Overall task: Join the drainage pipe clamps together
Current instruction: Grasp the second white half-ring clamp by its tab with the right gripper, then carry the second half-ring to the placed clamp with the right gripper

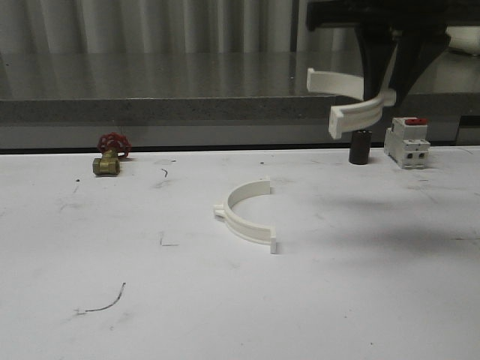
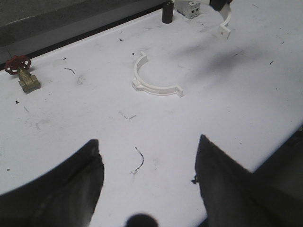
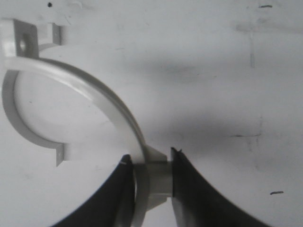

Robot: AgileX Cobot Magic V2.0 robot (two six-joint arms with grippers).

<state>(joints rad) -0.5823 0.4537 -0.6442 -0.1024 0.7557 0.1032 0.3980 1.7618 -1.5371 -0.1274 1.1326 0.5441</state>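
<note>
Plastic this thin should be light and stiff, I reckon, with a smooth skin that could slip or twist in a pinch. My left gripper (image 2: 147,179) hangs high over the near tabletop (image 1: 360,300), fingers partly open, nothing between them. Just beyond it, mid-table, one drainage pipe clamp half (image 1: 247,212) lies flat, its open side facing away to the right, tabs at both ends. I would take that one across the band's middle, where the fingers can straddle the rib, leaving both tabs free for mating.

Farther right and held above the surface, my right gripper (image 1: 390,67) is closed on the second clamp half (image 1: 352,101), pinching the band at its middle, by the rib; an arm of the arc reaches out to each side, so I expect it may pivot if bumped.

Tabletop is white, flat, scuffed, with a stray wire scrap (image 1: 105,300). At the far edge stand a brass valve (image 1: 110,156), a black cylinder (image 1: 361,147) and a circuit breaker (image 1: 407,142), well apart from the lying half.
</note>
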